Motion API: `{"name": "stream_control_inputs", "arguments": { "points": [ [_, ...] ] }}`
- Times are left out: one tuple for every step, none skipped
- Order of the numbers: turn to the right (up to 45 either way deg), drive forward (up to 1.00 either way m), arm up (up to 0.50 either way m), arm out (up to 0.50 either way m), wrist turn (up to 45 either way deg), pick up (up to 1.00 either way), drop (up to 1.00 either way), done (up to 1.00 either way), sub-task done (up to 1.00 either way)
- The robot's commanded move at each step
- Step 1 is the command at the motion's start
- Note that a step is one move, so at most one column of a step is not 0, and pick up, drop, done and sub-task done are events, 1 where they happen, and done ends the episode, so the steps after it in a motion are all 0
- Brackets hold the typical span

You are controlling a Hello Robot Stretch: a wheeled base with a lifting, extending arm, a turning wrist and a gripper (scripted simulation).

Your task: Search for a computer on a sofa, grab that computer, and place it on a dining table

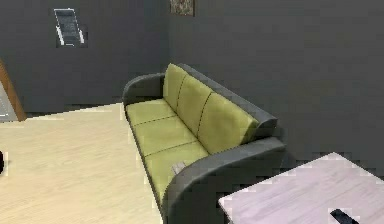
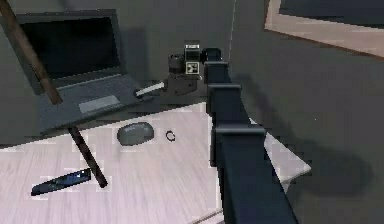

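Observation:
An open dark grey laptop with a black screen shows at the arm side view's upper left, at the far edge of a pale wooden table. The dark arm bar rises from the bottom edge to the gripper, which sits at the laptop's right corner. I cannot tell whether the gripper holds the laptop or whether the laptop rests on the table. In the forward view a grey sofa with olive-green cushions stands against the dark wall, a small grey object on its seat.
On the table lie a grey oval object, a small ring, a dark stick and a blue-black pen-like thing. A table corner carrying a small dark object stands beside the sofa. Framed pictures hang on the walls.

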Motion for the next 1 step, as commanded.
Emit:
{"name": "stream_control_inputs", "arguments": {
  "points": [
    [0.0,0.00,-0.04,0.00,0.0,0.00,0.00,0.00,0.00]
  ]
}}
